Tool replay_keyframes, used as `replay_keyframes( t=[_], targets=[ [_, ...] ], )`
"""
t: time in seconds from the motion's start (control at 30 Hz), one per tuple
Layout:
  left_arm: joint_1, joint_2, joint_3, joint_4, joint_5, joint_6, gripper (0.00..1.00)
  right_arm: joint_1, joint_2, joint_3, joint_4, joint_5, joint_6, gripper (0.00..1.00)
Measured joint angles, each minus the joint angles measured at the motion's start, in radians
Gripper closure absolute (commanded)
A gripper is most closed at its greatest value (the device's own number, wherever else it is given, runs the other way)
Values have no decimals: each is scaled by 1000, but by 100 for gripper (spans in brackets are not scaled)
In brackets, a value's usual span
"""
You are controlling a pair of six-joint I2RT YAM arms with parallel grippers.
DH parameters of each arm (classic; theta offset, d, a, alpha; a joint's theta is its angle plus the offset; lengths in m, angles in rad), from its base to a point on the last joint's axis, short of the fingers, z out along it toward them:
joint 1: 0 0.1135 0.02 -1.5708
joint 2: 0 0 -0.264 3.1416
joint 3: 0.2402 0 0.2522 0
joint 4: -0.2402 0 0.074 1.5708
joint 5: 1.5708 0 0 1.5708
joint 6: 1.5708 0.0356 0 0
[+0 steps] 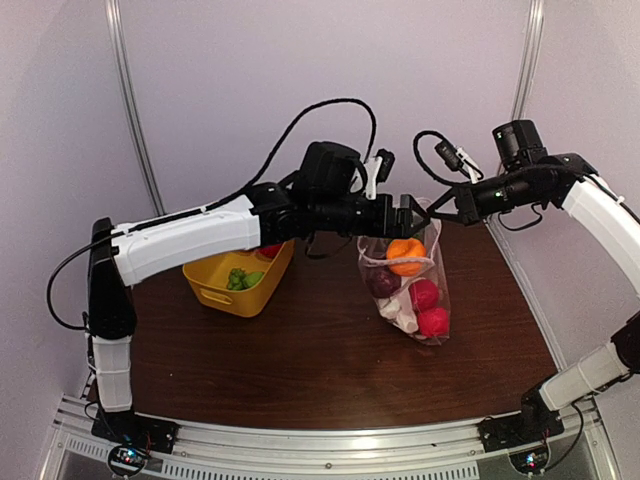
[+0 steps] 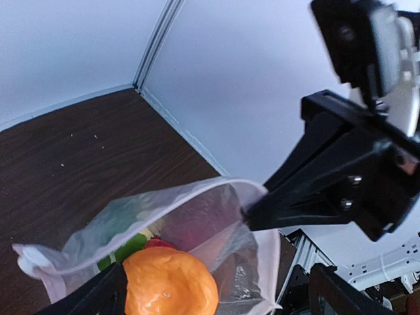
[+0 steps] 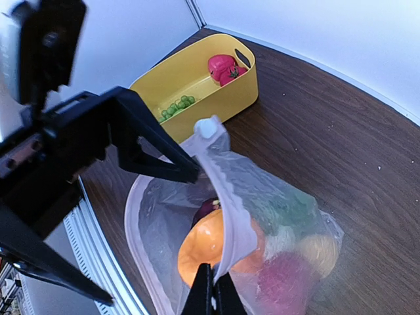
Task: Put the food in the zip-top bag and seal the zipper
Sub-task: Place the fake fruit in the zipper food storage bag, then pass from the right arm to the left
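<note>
The clear zip-top bag (image 1: 437, 262) stands open mid-table, holding an orange fruit (image 1: 405, 253), a dark purple piece (image 1: 382, 282), two red-pink pieces (image 1: 425, 295) and a white piece (image 1: 403, 312). My right gripper (image 3: 213, 289) is shut on the bag's zipper strip (image 3: 230, 210) and holds the rim up; a white slider (image 3: 207, 126) sits at the strip's far end. My left gripper (image 1: 408, 213) is open over the mouth, the orange fruit (image 2: 167, 282) below and between its fingers (image 2: 92, 295). One left finger (image 3: 164, 157) touches the rim.
The yellow tub (image 1: 215, 290) stands left of the bag with green food (image 1: 240, 279) in it. The right wrist view shows a red piece (image 3: 223, 67) and green peas (image 3: 174, 108) in the tub (image 3: 230, 98). White walls close in behind.
</note>
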Motion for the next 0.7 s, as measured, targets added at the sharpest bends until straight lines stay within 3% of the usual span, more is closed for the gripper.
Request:
replay_keyframes(
  t=[0.27,0.53,0.7],
  targets=[
    [0,-202,-127,20,47,109,6,0,3,6,-7,0,-11,100],
    [0,-483,-537,27,64,444,15,0,-11,-14,-21,-6,-52,100],
    [0,-530,-723,29,67,610,18,5,-48,-77,-22,-31,-84,100]
  ],
)
